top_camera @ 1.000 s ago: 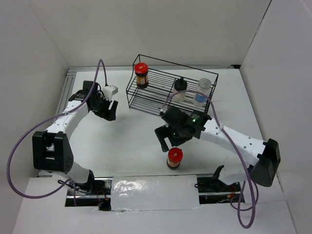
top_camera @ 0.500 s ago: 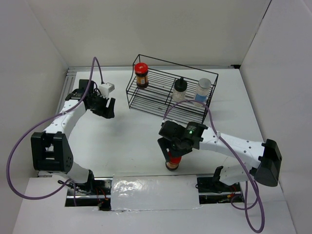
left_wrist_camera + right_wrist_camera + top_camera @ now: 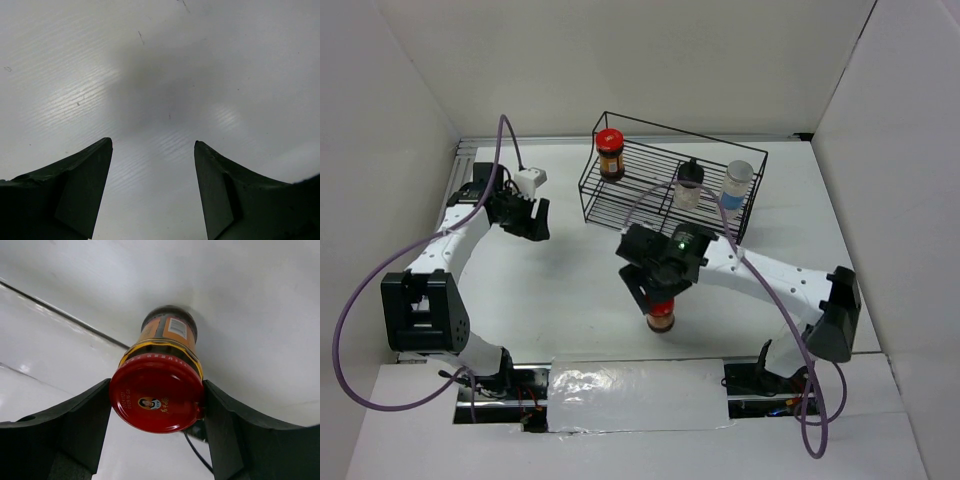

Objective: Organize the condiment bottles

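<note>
The right pincer (image 3: pixel 156 386) is clamped on a red-lidded jar (image 3: pixel 172 332) near the 6 o'clock edge of the bench (image 3: pixel 570 290); the left pincer (image 3: pixel 152 145) hangs with its fingers apart at 9 o'clock. Another red jar (image 3: pixel 610 153), a black-capped shaker (image 3: pixel 689 183) and a pale bottle (image 3: pixel 737 185) stand in the wire rack (image 3: pixel 620 205) at 12 o'clock.

Red jar (image 3: pixel 610 152), shaker (image 3: pixel 690 183), pale bottle (image 3: pixel 737 185) in rack (image 3: pixel 630 200); 2nd red jar (image 3: pixel 157 392) outside.

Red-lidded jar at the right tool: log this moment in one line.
right tool: shut on red-lidded jar | left tool: open, empty | rack: three bottles inside
</note>
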Motion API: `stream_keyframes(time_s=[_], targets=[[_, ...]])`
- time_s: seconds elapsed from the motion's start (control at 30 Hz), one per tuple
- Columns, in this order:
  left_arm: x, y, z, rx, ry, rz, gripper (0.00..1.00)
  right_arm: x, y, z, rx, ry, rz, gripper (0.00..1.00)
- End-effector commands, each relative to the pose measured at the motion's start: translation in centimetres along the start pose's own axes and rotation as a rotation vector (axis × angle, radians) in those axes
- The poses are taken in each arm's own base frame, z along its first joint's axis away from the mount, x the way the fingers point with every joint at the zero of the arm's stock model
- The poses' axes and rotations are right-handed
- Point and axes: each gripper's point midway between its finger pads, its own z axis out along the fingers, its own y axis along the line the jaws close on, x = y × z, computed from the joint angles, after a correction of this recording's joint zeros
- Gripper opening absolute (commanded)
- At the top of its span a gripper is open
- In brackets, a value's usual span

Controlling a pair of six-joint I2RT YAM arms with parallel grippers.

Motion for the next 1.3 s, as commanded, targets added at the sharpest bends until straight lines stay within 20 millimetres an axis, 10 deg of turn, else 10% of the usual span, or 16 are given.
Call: stream_keyframes(time_s=[0.0, 0.4, 0.6, 1.27], targets=[[-2.2, -0.3, -1.5, 0.009, -0.075, 0.003, 0.79, -6.2, 1.4, -5.6, -0.039, -0.186, -0.105, 0.00], [-2.1, 0.4, -2.5, -0.005, -0.107, -0.018, 0.79, -23.3, -4.5, -14.2, 0.013, -0.553, -0.082, 0.00], [-2.1, 0.5, -2.6, -0.001, -0.108, -0.032, 0.79, -28.3, -7.8, -15.4, 0.020, -0.719, -0.029, 0.00], [-1.4, 0.8, -1.7, 0.027, -0.091, -0.070, 0.78, -34.9, -11.7, -13.0, 0.099, -0.851, 0.025, 0.00]])
